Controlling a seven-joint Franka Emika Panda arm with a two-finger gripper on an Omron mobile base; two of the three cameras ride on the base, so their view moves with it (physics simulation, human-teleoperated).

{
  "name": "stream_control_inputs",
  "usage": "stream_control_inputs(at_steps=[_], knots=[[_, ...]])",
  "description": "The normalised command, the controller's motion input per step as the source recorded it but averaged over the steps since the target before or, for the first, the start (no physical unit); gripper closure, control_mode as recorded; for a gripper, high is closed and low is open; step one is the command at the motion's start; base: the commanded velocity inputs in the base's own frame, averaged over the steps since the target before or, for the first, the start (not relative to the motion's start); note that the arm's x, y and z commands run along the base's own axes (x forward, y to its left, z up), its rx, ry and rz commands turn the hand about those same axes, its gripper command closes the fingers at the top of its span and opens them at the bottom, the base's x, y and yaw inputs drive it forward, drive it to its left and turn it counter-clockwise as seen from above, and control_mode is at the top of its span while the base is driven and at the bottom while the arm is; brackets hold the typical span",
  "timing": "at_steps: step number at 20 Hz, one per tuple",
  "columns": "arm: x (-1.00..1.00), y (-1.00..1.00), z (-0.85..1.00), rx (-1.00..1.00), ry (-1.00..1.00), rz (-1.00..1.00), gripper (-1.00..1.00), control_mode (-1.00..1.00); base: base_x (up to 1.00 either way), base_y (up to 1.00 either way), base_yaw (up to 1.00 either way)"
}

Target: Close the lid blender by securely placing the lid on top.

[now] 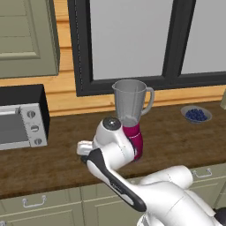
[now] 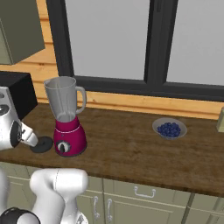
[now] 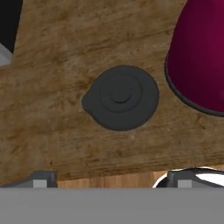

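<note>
Tool spread wide, empty, above lid beside blender; no legible writing.

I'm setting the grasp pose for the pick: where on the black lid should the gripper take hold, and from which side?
Grip the raised centre knob of the lid, coming straight down from above. The lid lies flat on the counter beside the blender, so its thin rim offers little to pinch, while the knob stands proud. The gripper hangs above it, fingers spread wide.
</note>
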Motion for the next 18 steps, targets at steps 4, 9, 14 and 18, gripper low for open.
stream_control_inputs(at_steps=[4, 9, 14, 18], knots=[[0.31, 0.00, -0.10, -0.02, 0.01, -0.14, -1.00, -1.00, 0.00, 0.00, 0.00], [0.52, 0.00, -0.45, -0.01, 0.10, -0.02, -1.00, -1.00, 0.00, 0.00, 0.00], [0.32, -0.01, -0.49, 0.00, 0.11, 0.00, -1.00, -1.00, 0.00, 0.00, 0.00], [0.32, 0.00, -0.47, -0.01, 0.07, 0.00, -1.00, -1.00, 0.00, 0.00, 0.00]])
